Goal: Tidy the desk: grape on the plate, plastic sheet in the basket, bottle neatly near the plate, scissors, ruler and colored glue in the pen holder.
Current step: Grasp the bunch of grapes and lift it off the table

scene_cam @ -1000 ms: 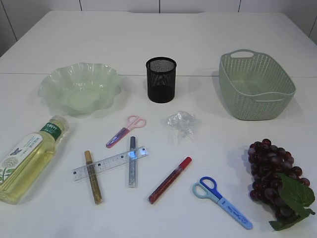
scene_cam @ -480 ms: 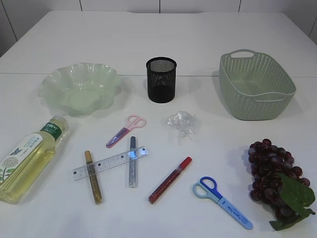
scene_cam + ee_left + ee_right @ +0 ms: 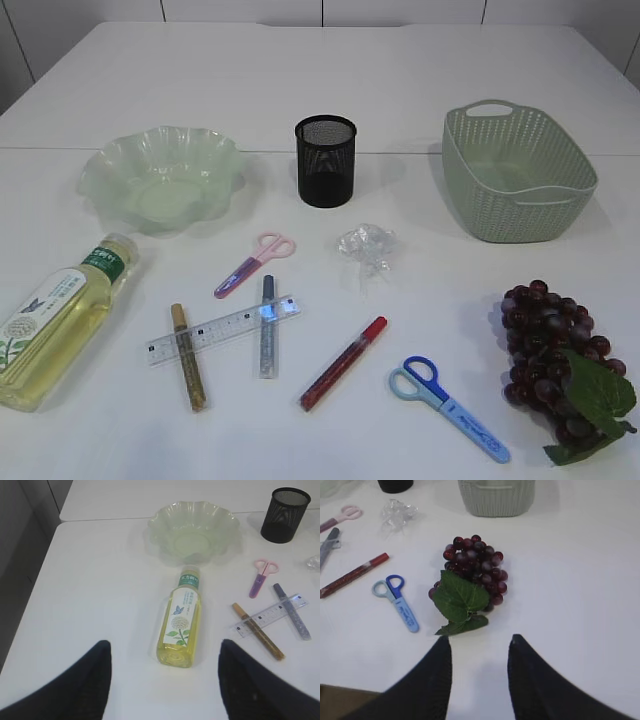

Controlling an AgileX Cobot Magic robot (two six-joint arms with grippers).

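The left gripper [image 3: 165,680] hangs with its jaws spread wide short of the bottle [image 3: 180,625], which lies on its side below the green plate [image 3: 162,178] — nothing is held. The right gripper [image 3: 479,672] is parted too, empty, just short of the grape bunch [image 3: 472,575] near the table's right edge. The plastic sheet [image 3: 366,246] lies crumpled between the pen holder [image 3: 325,160] and the basket [image 3: 518,175]. The ruler [image 3: 222,329] rests across two glue sticks beside the pink scissors [image 3: 255,263]; the blue scissors [image 3: 446,406] lie beside the red glue [image 3: 344,362].
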